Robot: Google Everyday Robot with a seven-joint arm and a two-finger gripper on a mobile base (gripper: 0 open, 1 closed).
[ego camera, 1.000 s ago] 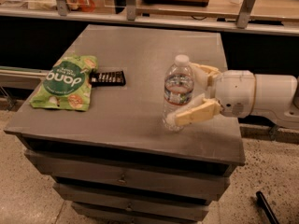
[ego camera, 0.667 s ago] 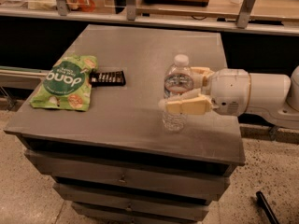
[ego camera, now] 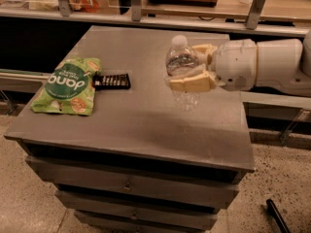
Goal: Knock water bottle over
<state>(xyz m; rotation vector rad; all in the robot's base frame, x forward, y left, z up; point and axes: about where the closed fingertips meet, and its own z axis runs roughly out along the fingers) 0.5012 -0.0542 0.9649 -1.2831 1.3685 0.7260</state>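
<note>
Over cabinet, hand clasping clear water bottle

The claw crossing the water bottle hides part of its body.

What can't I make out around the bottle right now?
Camera view:
1. Water bottle: midsection and label covered by the tool, at the bottle over the right side of the table.
2. Bottle base: clear plastic blurs into the table; contact unclear.
3. Arm: cut off at right edge.
</note>
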